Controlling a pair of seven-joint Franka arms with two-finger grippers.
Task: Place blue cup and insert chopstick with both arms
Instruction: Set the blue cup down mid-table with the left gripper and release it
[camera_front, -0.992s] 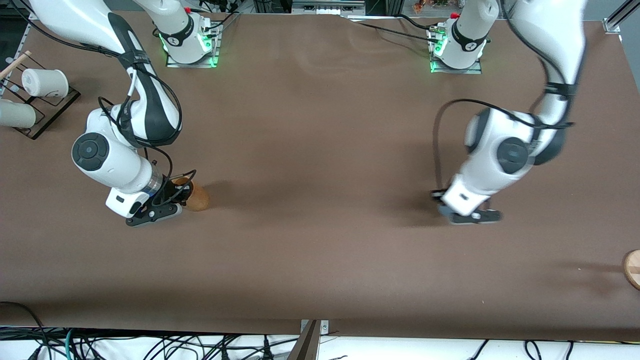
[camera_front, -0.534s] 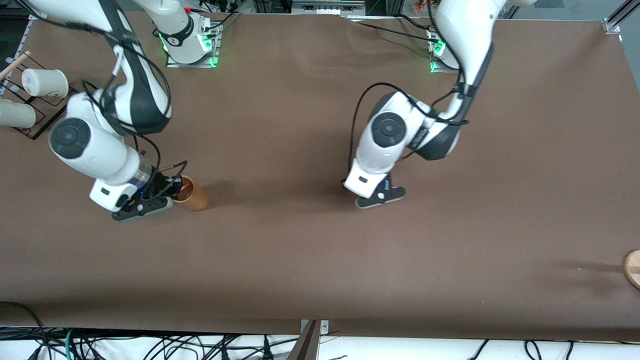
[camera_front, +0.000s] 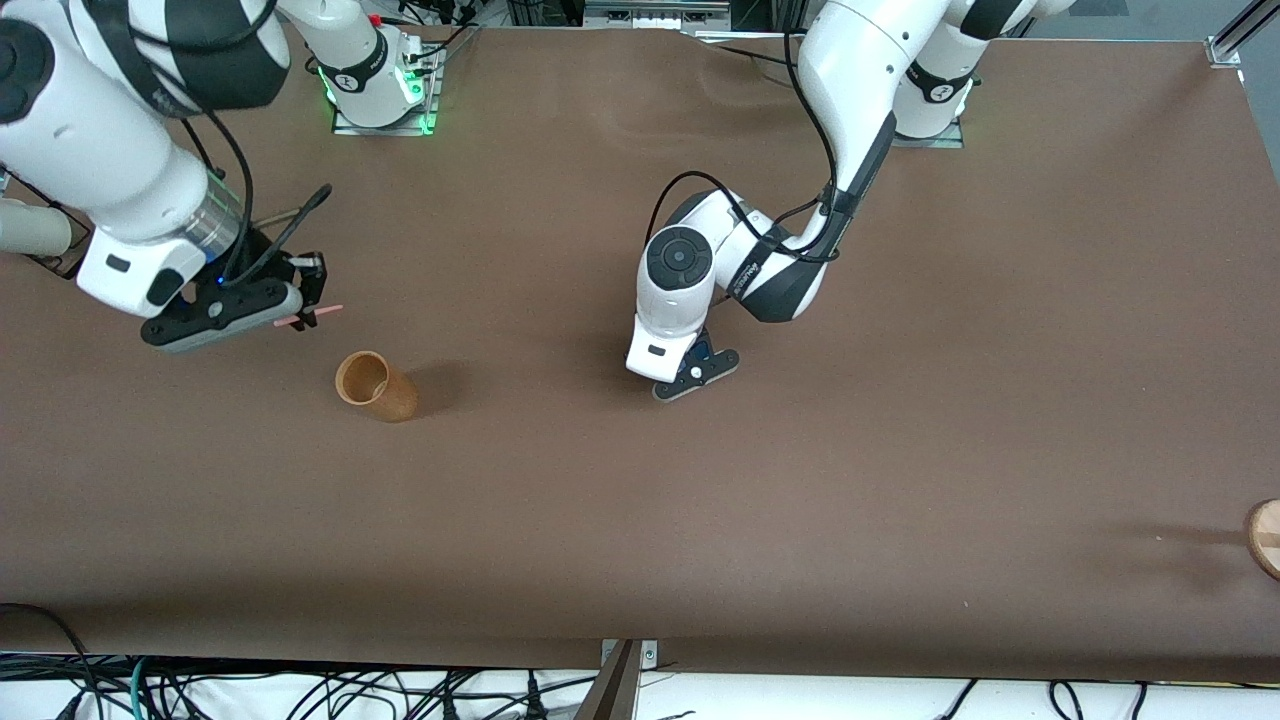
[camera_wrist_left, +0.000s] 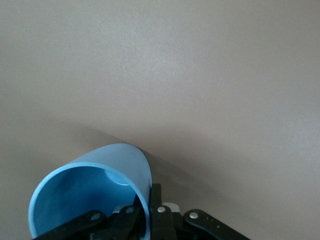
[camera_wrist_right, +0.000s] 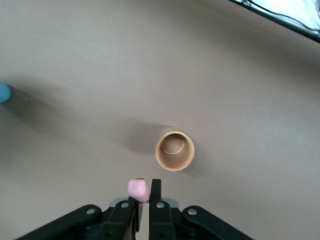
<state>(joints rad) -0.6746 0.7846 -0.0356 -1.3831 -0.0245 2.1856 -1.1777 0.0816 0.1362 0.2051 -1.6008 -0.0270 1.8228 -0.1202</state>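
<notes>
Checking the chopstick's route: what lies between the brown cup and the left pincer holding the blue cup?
Front view: only bare table between brown cup and left pincer with blue cup.

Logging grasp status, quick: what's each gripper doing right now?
Left gripper: shut on the blue cup.
Right gripper: shut on the chopstick.

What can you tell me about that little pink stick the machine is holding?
The chopstick is a thin, short, plain pink stick, smooth like plastic. The right gripper pinches it between shut fingers, lifted above the table near the right arm's end. It stands roughly upright, both ends poking out. Nothing else touches it; the brown cup stands apart.
</notes>
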